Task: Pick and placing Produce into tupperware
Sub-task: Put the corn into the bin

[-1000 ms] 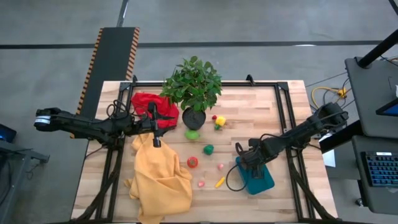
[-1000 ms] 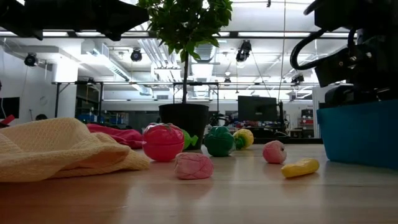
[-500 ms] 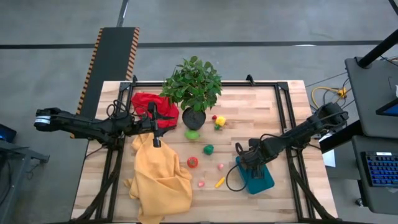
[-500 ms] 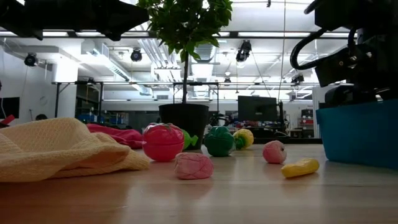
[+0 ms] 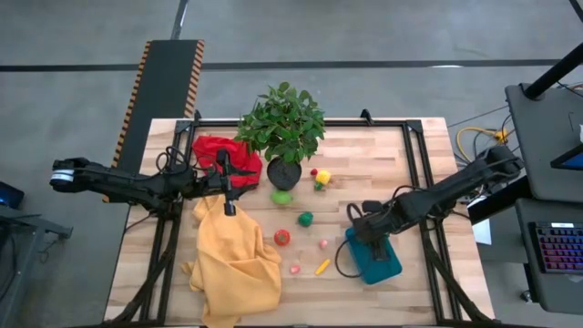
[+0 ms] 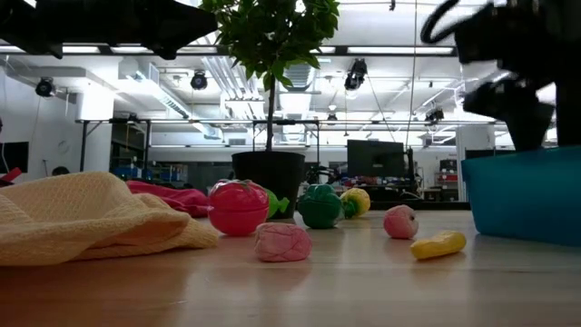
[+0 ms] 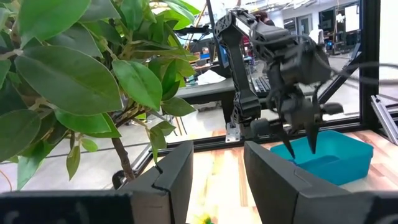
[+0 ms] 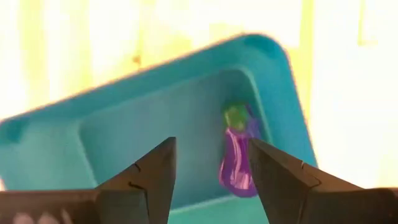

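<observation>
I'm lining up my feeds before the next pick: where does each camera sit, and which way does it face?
High: overhead, looking straight down; both arms, left gripper, right gripper.
Low: table height, looking level past the produce.
Left wrist: past open fingers toward the right arm.
Right wrist: down into the tupperware, purple eggplant inside.
Shared: all four show the tupperware.

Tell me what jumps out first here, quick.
The right tool hangs open over the teal tupperware near the table's right front, with a purple eggplant lying inside. Other toy produce sits scattered mid-table between the tupperware and a yellow cloth.
</observation>
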Tool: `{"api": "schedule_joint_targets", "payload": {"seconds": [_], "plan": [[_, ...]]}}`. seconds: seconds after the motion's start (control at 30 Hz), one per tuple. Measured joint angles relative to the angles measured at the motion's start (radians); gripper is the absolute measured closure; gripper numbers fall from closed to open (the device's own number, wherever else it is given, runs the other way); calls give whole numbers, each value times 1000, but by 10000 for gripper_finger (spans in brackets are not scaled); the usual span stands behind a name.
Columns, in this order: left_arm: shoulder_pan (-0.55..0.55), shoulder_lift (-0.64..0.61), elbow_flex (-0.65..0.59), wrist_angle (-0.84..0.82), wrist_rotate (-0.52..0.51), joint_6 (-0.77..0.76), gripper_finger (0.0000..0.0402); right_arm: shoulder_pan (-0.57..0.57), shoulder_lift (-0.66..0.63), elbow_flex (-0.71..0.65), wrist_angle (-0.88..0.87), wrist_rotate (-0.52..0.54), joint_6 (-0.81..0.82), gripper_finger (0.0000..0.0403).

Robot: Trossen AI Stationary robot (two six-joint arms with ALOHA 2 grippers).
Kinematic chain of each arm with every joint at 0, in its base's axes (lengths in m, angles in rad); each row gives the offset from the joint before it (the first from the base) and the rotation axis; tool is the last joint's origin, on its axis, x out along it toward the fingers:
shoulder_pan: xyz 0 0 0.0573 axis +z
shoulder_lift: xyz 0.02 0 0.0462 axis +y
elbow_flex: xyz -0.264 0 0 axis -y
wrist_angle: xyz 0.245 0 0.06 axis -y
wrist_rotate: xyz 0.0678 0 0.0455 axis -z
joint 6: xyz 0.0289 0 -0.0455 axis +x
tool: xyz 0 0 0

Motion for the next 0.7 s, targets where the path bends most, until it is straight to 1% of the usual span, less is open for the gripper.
{"api": "schedule_joint_targets", "payload": {"seconds": [0.07, 0.27, 0.37, 0.53, 0.63, 0.7], "plan": [[0, 0, 1, -1, 0, 0, 272, 0, -29, 16, 2, 6, -21, 215], [0, 0, 2, 0, 0, 0, 272, 0, -93, 61, 2, 99, -74, 216], [0, 0, 5, 0, 0, 0, 272, 0, -116, 68, 33, 176, -126, 216], [0, 0, 5, -1, 0, 0, 272, 0, -127, 66, 87, 334, -214, 216], [0, 0, 5, 0, 0, 0, 272, 0, -119, 66, 101, 398, -254, 216], [0, 0, 5, -1, 0, 0, 272, 0, -110, 66, 100, 419, -266, 216]]}}
